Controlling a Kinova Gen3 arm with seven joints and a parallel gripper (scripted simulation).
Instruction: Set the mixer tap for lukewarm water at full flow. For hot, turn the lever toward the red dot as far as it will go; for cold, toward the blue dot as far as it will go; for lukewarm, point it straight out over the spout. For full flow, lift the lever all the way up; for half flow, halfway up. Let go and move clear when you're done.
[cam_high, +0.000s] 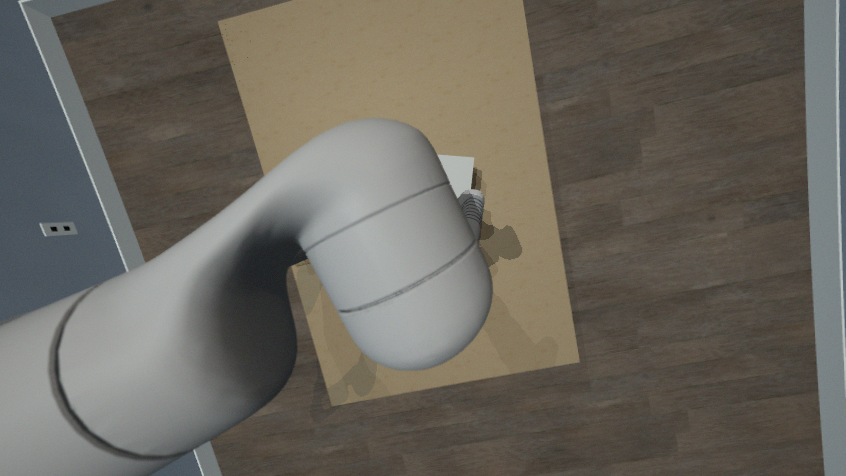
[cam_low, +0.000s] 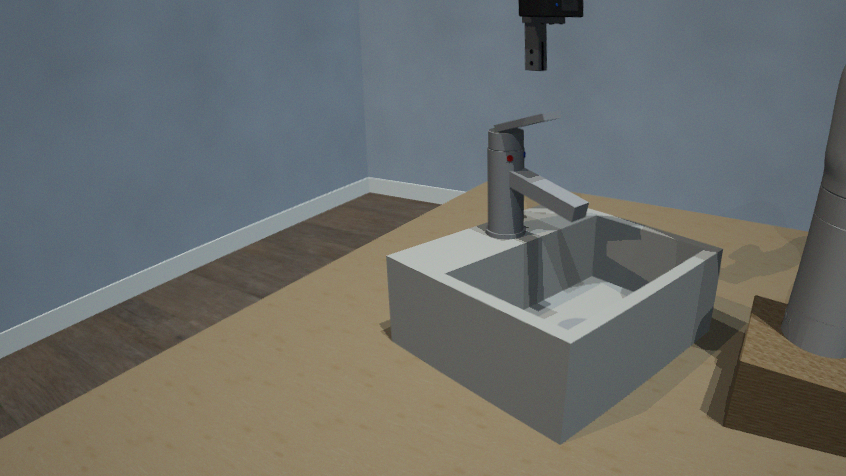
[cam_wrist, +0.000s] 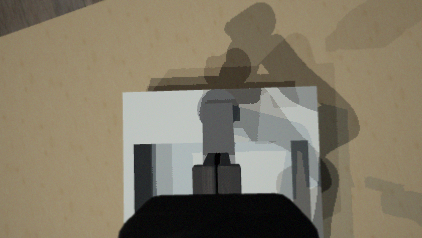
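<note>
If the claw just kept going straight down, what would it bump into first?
Most likely the tap's lever. The shut, empty claw hangs right above it, pointing down, with open air between. Exact depth alignment is hard to judge.

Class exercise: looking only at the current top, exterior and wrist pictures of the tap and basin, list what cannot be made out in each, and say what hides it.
Top view: the arm covers the tap and most of the basin.
Exterior view: the blue dot is a sliver at the tap body's edge; the gripper is cut off by the top edge.
Wrist view: the gripper hides part of the basin; the lever's lift is unreadable.
</note>
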